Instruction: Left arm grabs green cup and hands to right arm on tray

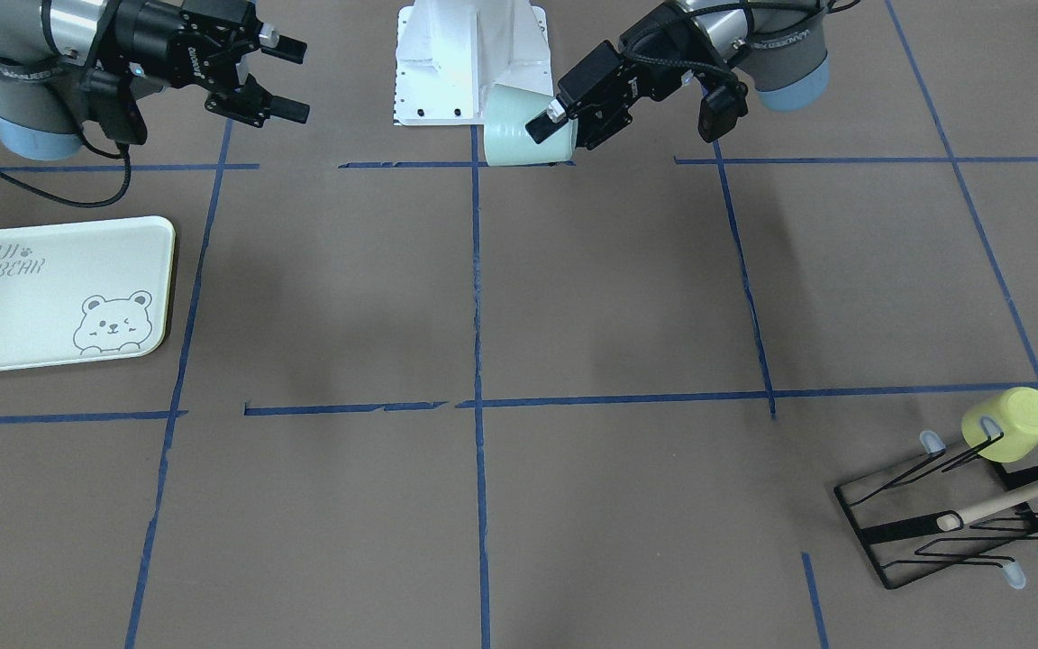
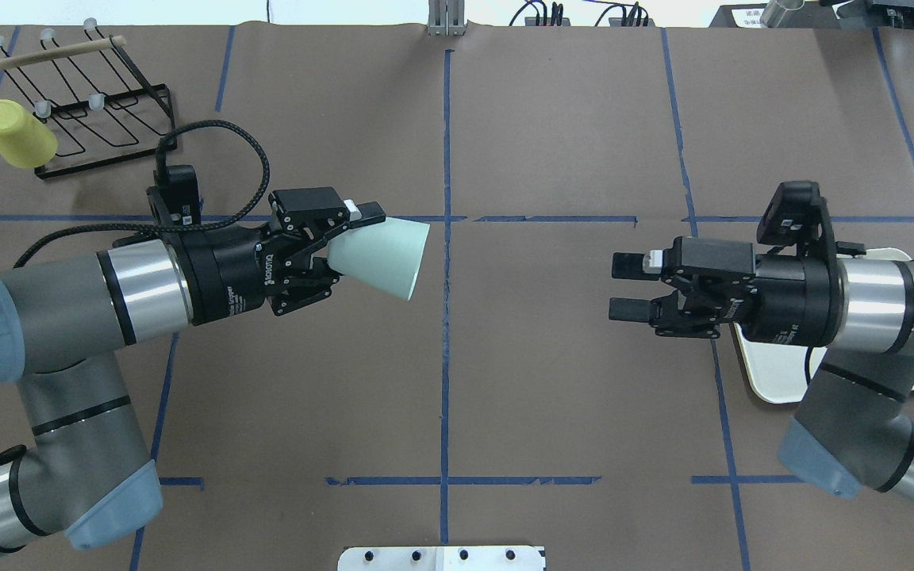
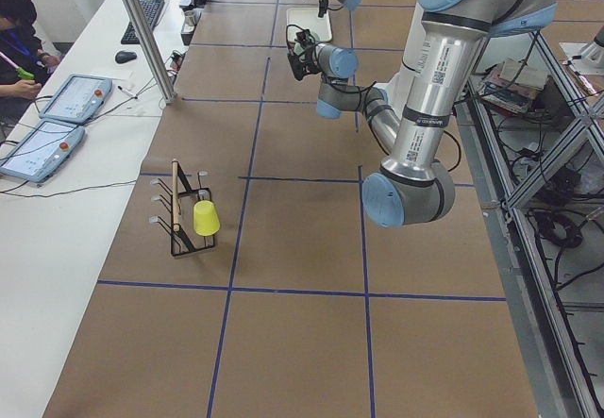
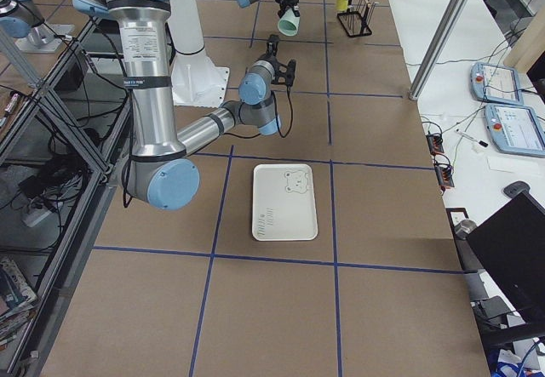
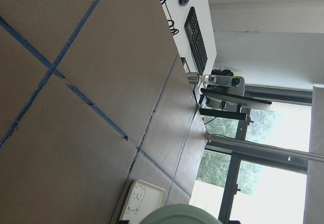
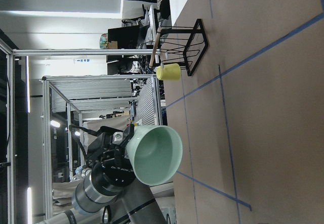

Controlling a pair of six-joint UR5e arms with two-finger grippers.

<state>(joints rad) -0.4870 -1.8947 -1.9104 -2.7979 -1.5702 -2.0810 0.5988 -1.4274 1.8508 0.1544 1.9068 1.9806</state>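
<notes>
**Front-facing view:** The green cup (image 1: 514,135) is held clear of the desk (image 1: 627,297) by the left pincer (image 1: 564,133), whose jaws are closed on the cup's base end. The right pincer (image 1: 292,79) is seen with jaws parted and nothing between them. The tray (image 1: 32,297) is noted flat on the desk.

**Overhead view:** The cup's long axis is laid nearly level, with its mouth directed at the right pincer and its base toward the left wrist. The pincers are faced tip to tip, well apart. The cup lies straight ahead of the right pincer, just past the centre tape line. The tray is found behind and beneath the right pincer, partly hidden by its wrist. The gap is judged to be the relation that matters for the hand-over.

**Side views:** Nothing further can be settled on the jaws.

**Right wrist view:** The cup's open mouth is presented to the camera.

**Surface and room:** Brown paper with blue tape is recorded. A yellow-green cup (image 1: 1010,424) hangs on a wire rack (image 1: 933,532), well behind the left pincer.
</notes>
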